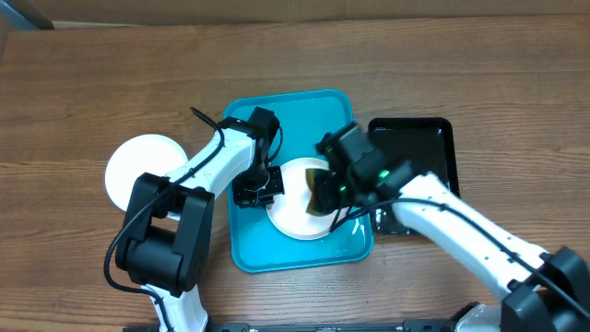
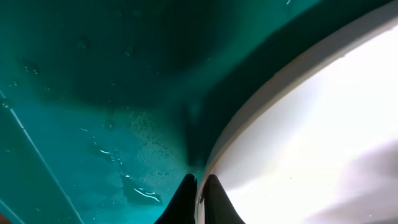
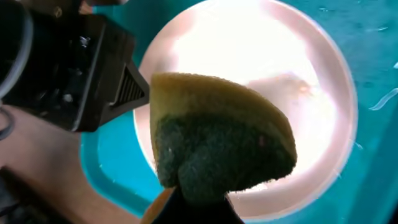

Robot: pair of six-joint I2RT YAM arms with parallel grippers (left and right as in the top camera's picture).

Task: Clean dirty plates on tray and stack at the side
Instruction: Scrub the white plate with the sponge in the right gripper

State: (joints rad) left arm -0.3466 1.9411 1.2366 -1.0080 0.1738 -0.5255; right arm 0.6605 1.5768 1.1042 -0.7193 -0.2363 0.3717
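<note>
I'm about to scrub the plate at the centre of the tray: right gripper clamping the sponge, left gripper pinching its 9 o'clock rim. I'm judging that flat, firm strokes across the smear will work best.

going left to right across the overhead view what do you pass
lone white plate → left gripper → middle plate → black tray; the sponge overlaps the middle plate, so it is left out

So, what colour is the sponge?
The sponge is yellow and dark green; right wrist view.
</note>
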